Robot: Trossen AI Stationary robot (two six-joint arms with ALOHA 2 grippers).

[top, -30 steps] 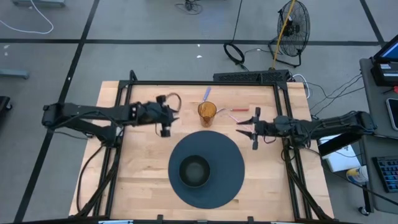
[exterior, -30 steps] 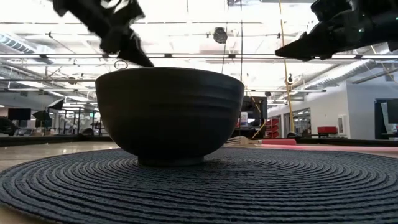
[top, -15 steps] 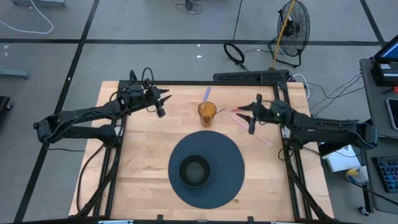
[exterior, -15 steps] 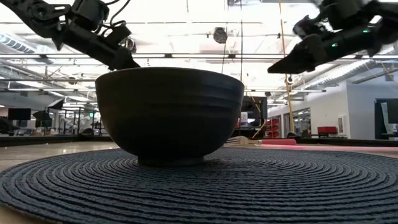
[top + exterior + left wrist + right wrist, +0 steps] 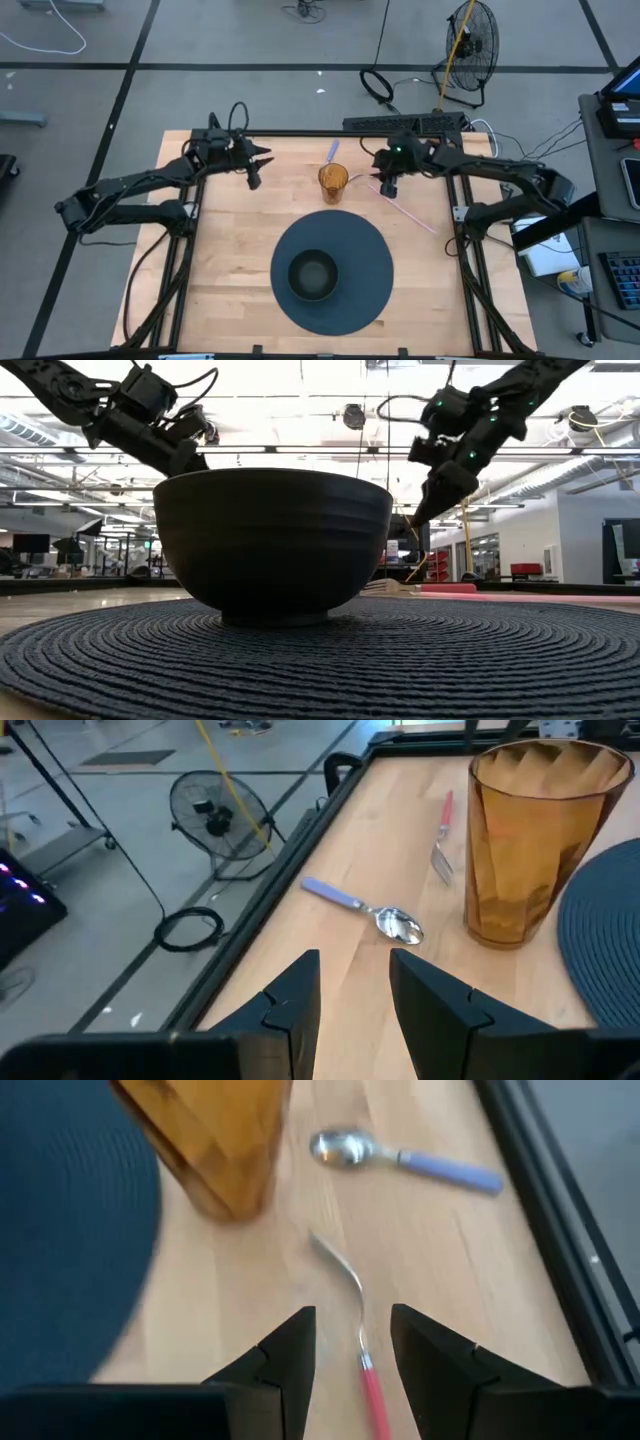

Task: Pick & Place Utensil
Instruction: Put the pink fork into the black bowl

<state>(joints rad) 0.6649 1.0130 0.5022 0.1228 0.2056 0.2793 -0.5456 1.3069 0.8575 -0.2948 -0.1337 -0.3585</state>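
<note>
Your right gripper (image 5: 386, 186) hangs over the far part of the table (image 5: 230, 260), just right of the amber cup (image 5: 333, 181), with its fingers (image 5: 285, 1365) set a narrow gap apart and nothing between them. The red-handled fork (image 5: 355, 1350) lies flat on the wood straight ahead of those fingers, its tines toward the cup. The spoon with the pale blue handle (image 5: 362, 908) lies beyond the cup, near the table's far edge.

Your left gripper (image 5: 252, 166) waits at the far left of the table, fingers (image 5: 290, 1000) slightly apart and empty.

The dark bowl (image 5: 314, 273) sits in the middle of the round dark mat (image 5: 370, 265). You won't find any readable writing or labels on these things.
</note>
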